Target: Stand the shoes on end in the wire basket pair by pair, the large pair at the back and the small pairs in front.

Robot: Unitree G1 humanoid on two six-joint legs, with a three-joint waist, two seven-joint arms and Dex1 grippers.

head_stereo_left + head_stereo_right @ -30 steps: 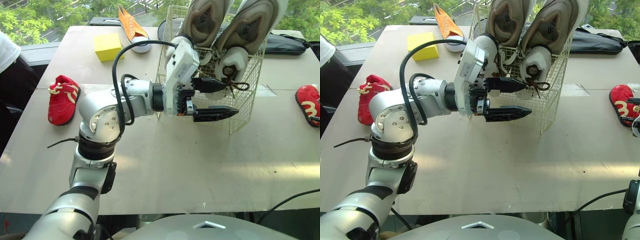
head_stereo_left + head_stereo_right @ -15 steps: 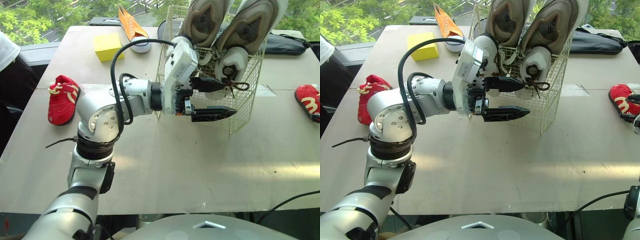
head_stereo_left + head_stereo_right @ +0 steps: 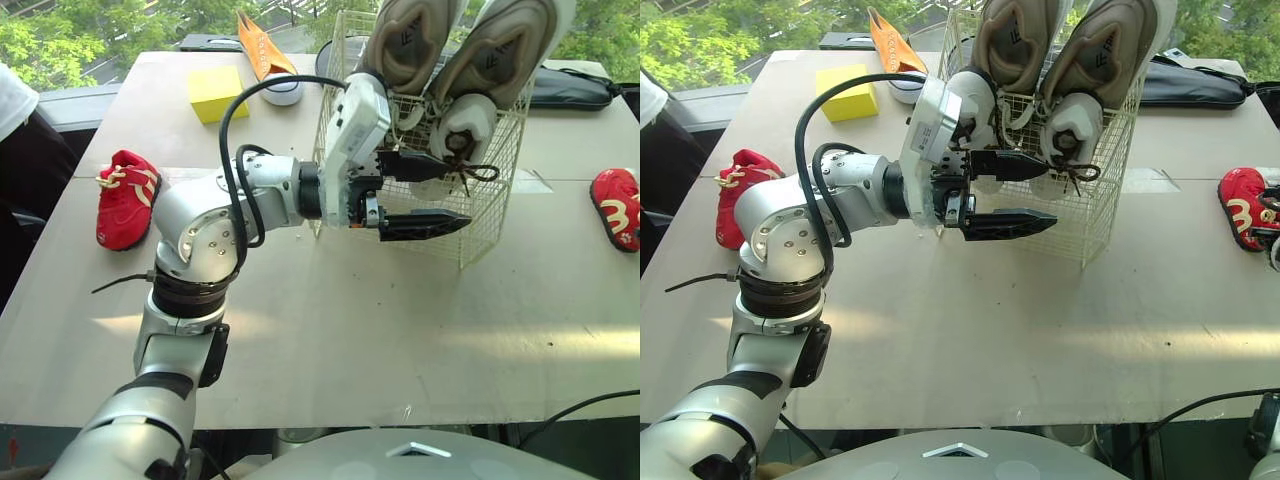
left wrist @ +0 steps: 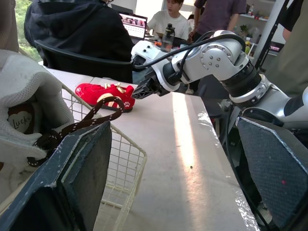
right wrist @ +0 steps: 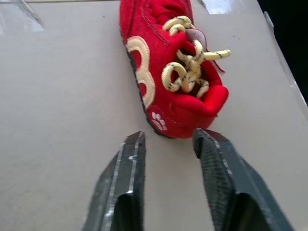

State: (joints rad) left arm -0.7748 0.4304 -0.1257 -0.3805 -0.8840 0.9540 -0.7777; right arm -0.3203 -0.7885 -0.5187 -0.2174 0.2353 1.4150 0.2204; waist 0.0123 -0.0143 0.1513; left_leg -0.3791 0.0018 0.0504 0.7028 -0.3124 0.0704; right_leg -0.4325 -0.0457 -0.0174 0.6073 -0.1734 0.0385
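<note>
Left gripper [image 3: 455,195] hangs at the near face of the wire basket [image 3: 490,215], jaws well apart and holding nothing. Right gripper [image 5: 169,137] is only slightly open and empty. It is out to the right of the basket and well clear of it, pointing at a red shoe [image 5: 168,72] lying on the table [image 3: 400,330], with the fingertips just short of the shoe.

Progress, as I judge it:
- **Done:** the large grey pair [image 3: 470,60] stands on end inside the basket, toward its far side, soles facing me.
- **Outstanding:** only one small pair, the white one, is in the basket so far. A second red shoe [image 3: 125,195] lies well to the left of the basket, so that pair sits split, one on either side. An orange shoe [image 3: 262,50] lies beyond the basket's far left corner.

Markings:
- The grey soles carry embossed letters, which I read as "LE" on one. The rest is not legible.
- A heart-shaped patch [image 4: 19,122] on a white shoe appears to read "Lucky".
- The red shoe by my right gripper shows a cream figure resembling a "3", with a small paw-print mark below it.
</note>
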